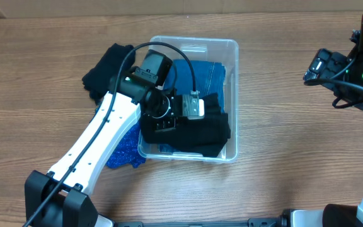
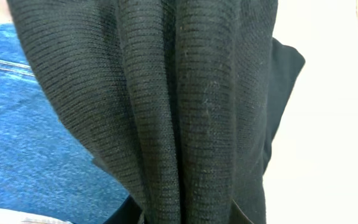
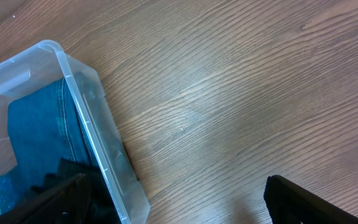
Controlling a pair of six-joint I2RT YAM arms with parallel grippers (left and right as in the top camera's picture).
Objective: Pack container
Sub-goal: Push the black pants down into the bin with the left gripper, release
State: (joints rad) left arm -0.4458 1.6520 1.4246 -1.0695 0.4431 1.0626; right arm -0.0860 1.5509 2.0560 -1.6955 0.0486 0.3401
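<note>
The clear plastic container point(image 1: 230, 45) stands in the middle of the table. Folded blue jeans point(image 1: 205, 77) lie in it, and they also show in the left wrist view point(image 2: 36, 143). A black knit garment point(image 1: 200, 135) lies over the jeans at the container's front. My left gripper point(image 1: 169, 123) is inside the container, shut on this black knit garment point(image 2: 185, 112), whose bunched folds fill the left wrist view. My right gripper point(image 1: 323, 66) is open and empty over bare table to the right of the container point(image 3: 86, 130); its fingers point(image 3: 179, 211) are spread wide.
Another black garment point(image 1: 104, 70) lies on the table left of the container. A sparkly blue cloth point(image 1: 123, 154) lies by the container's front left corner, partly under my left arm. The wooden table point(image 1: 295, 145) is bare on the right.
</note>
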